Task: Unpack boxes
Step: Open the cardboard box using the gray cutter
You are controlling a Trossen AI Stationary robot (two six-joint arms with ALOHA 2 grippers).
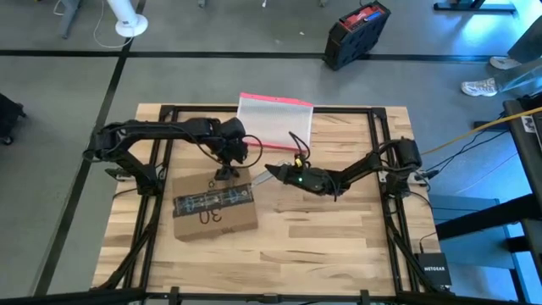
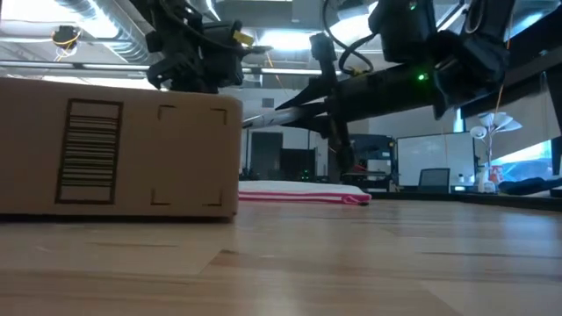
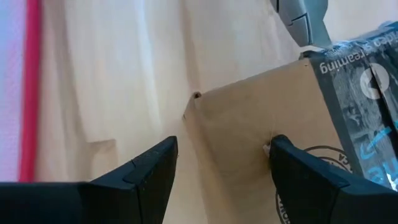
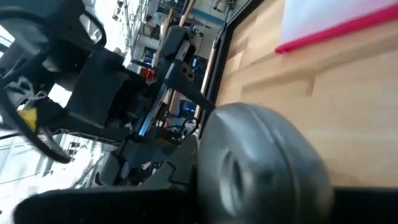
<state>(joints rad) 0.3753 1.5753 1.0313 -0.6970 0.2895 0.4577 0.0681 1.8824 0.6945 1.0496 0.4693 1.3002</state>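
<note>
Brown cardboard is filling the right part of my left wrist view: the box (image 1: 215, 211) is lying flat at the table's (image 1: 339, 237) left, about midway between front and back, black tape (image 1: 214, 200) running along its top. I am holding my left gripper (image 1: 225, 172) over the box's far edge, fingers (image 3: 140, 177) spread wide, one on each side of that edge, gripping nothing. My right gripper (image 1: 269, 174) is pointing at the box's right corner; it is probably closed, but I cannot tell. Behind lies a pouch (image 1: 273, 119).
</note>
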